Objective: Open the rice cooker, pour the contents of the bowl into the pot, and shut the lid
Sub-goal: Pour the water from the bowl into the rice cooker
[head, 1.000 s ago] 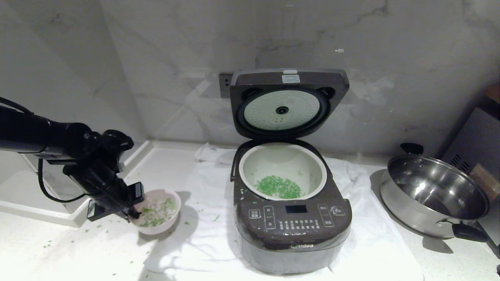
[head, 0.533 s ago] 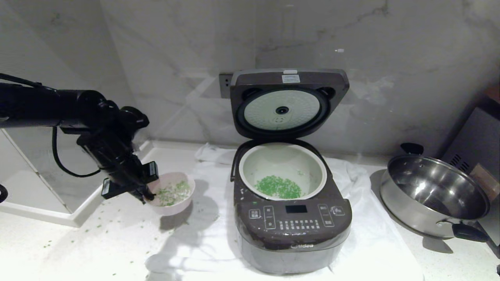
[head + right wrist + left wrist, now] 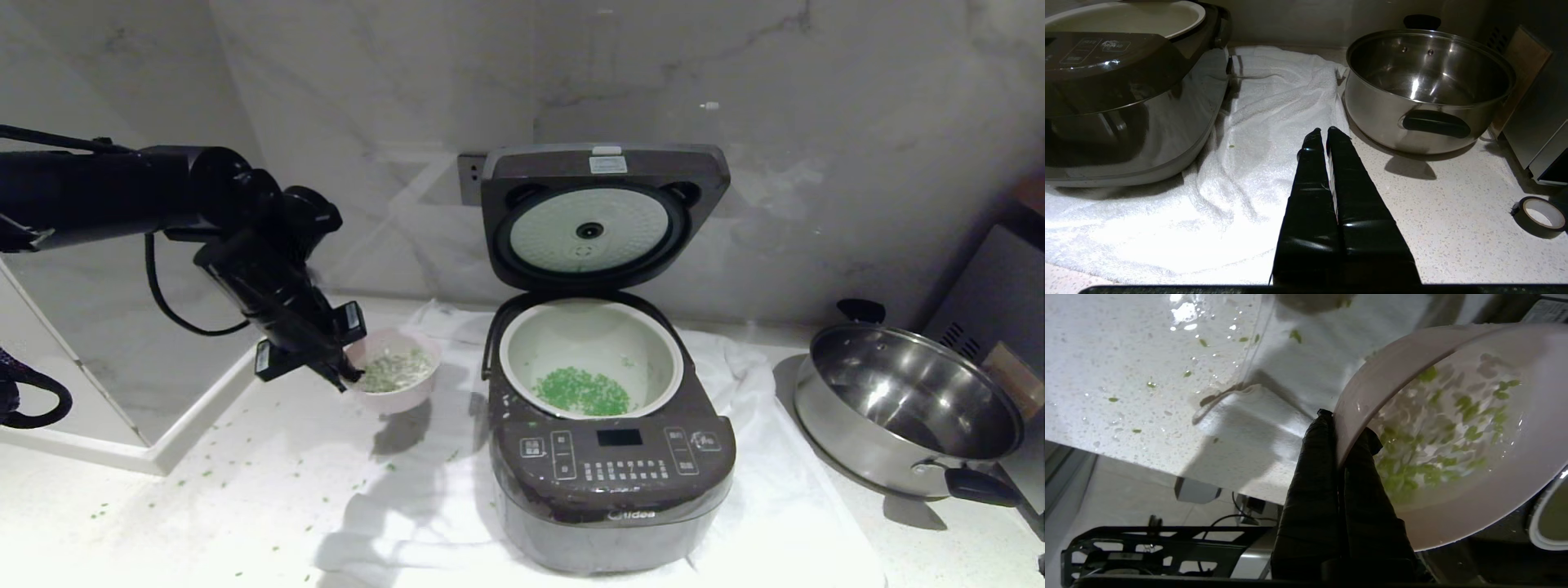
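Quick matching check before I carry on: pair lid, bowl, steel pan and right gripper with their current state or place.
Things:
1. lid
2. bowl
3. steel pan
4. right gripper

States:
A. shut, holding nothing, above the white towel
B. pinched at its rim by the left gripper, off the counter
C. standing up, open
D. empty, right of the rice cooker

Pairs: 1-C, 2-B, 3-D, 4-A

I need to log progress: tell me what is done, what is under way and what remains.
Done: the lid stands open, and green bits already lie in the pot. Under way: the left gripper is shut on the rim of the bowl, held above the white towel beside the rice cooker, with bits inside. Left: pour those in and close the lid. The right gripper is shut and idle near the steel pan.
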